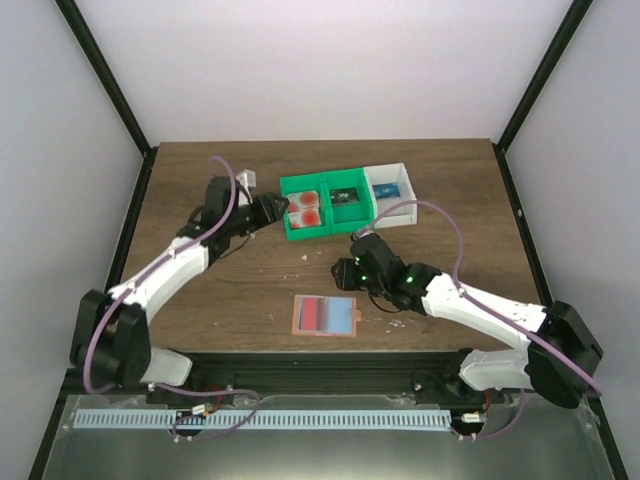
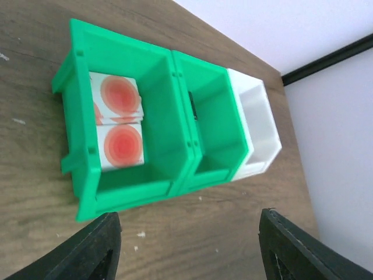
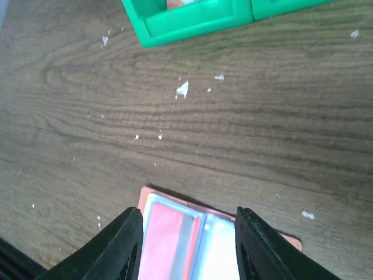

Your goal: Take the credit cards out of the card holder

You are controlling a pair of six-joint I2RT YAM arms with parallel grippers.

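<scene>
The card holder [image 1: 325, 315] lies opened flat on the table [image 1: 260, 290], near the front edge, between the two arms. In the right wrist view one pocket shows a pinkish-red face with a grey band and the other a pale face. I cannot tell whether these are cards not yet taken out. Several credit cards [image 2: 119, 125] lie overlapped in the left green bin [image 2: 157, 116], well apart from the holder.

The danger, in my judgement, is at the holder. It looks light and nothing presses it down. If the right claw [image 3: 187, 233] closes on a card and pulls, the whole holder may slide or lift with it. A thin card lying flat in a pocket also gives little edge to catch, so the fingers may pinch the pocket rim instead, or slip off. The left claw [image 2: 189, 248] is too far away to keep the holder down.

The right arm [image 1: 450, 295] reaches inward from the right. Its claw slants to the left, high above the table and beyond the far edge of the holder, with the jaws apart and nothing gripped. The tips do not touch the holder. The left arm [image 1: 165, 270] stretches forward, and its claw stands open and empty just beside the green bin.
</scene>
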